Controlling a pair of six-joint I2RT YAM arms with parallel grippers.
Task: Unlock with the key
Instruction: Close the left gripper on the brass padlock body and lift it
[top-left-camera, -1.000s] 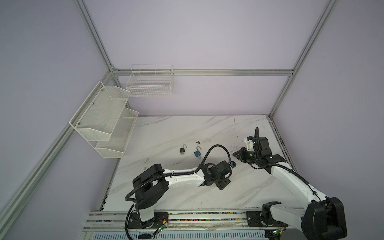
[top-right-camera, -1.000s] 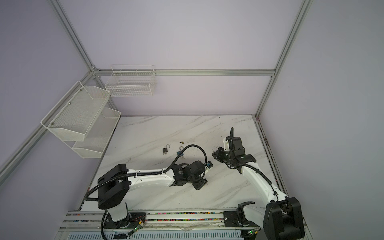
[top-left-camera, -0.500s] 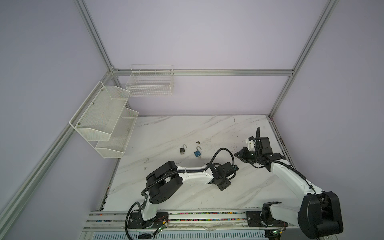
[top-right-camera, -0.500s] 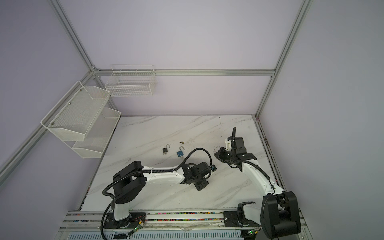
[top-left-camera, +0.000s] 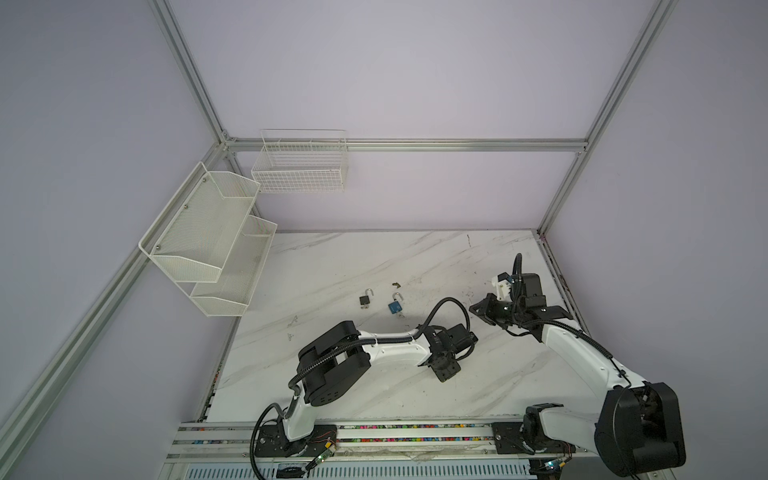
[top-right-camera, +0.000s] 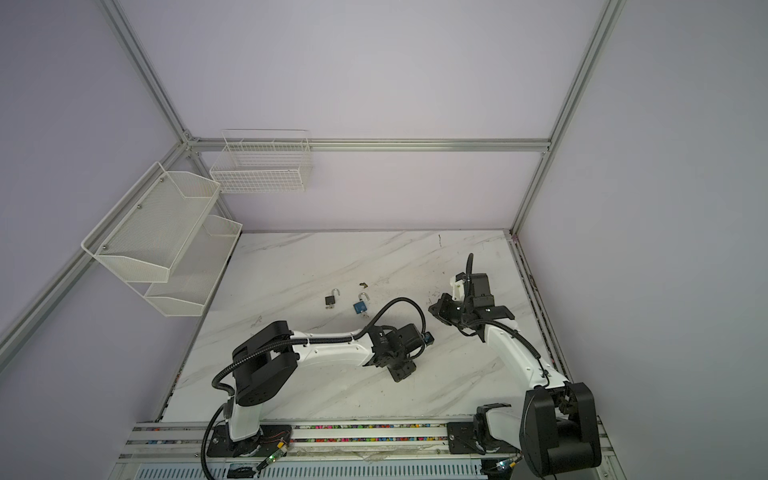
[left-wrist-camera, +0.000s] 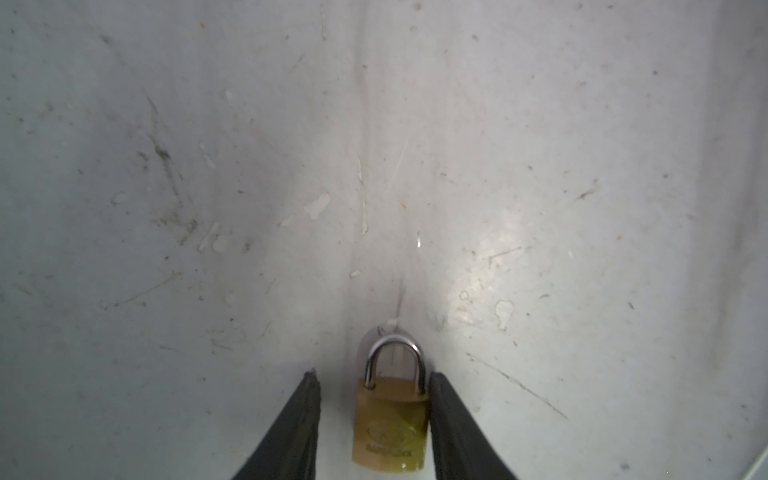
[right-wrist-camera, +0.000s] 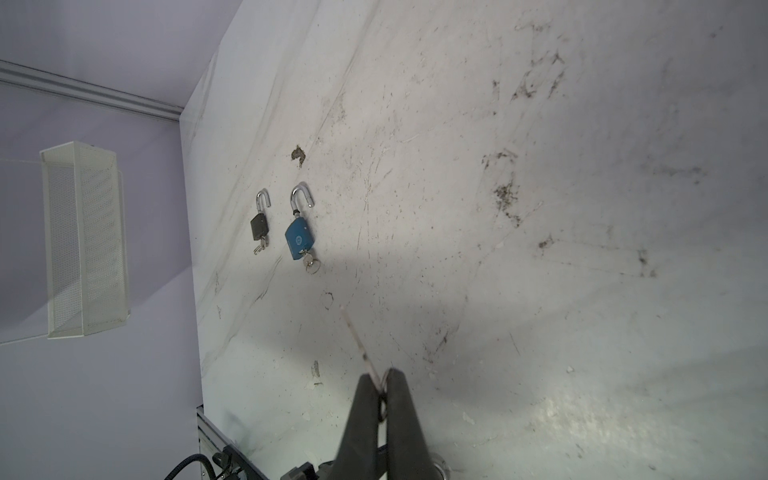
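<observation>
Our left end effector (left-wrist-camera: 374, 374) stands spread astride the padlock (left-wrist-camera: 390, 428), which lies on the surface (left-wrist-camera: 540, 166). Our right end effector (right-wrist-camera: 380, 376) pinches the key (right-wrist-camera: 356, 338). We judge the grasp is in hand; next, clamp the padlock, then line key to keyhole

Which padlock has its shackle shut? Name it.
The brass padlock inside the left pincer: both shackle legs sit in its body. The black padlock and blue padlock have shackles sprung open, keys in.
</observation>
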